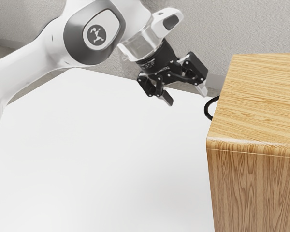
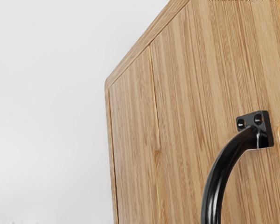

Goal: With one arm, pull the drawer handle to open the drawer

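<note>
franka arm sweeps in from the exterior view's left, and the black gripper [image 1: 184,94] hangs above the white table [image 1: 87,159], tilted down toward the wooden cabinet [image 1: 256,145] on the exterior view's right. the fingers [image 1: 167,98] are spread apart, with nothing between them. and there's the target: the black drawer handle [image 1: 210,107], a curved loop sticking out of the cabinet's face on the side toward the arm, just beside the gripper and a little lower, with the nearer fingertip right next to it. i can't tell whether they touch. in the wrist view, the handle [image 2: 224,172] arcs up to its small screwed mounting plate [image 2: 255,128] on the oak-grain drawer front [image 2: 205,79], close ahead of the hand, with a thin seam [image 2: 155,116] running along the wood beside it
</note>
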Controlling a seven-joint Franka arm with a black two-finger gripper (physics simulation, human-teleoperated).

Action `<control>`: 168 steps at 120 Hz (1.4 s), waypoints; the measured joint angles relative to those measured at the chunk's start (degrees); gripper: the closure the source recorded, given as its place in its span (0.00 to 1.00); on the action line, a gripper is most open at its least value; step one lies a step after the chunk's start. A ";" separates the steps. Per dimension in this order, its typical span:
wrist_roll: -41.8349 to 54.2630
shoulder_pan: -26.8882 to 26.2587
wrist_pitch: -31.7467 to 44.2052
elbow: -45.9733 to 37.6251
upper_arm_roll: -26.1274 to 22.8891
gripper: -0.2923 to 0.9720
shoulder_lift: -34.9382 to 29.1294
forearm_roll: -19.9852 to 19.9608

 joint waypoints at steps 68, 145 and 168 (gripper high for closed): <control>-3.42 -1.57 2.24 -4.02 0.31 0.23 -0.71 -0.63; -4.83 -1.46 4.14 -8.01 0.80 0.23 -1.36 -1.03; -5.03 -0.74 4.62 -10.66 0.92 0.23 -3.11 -1.32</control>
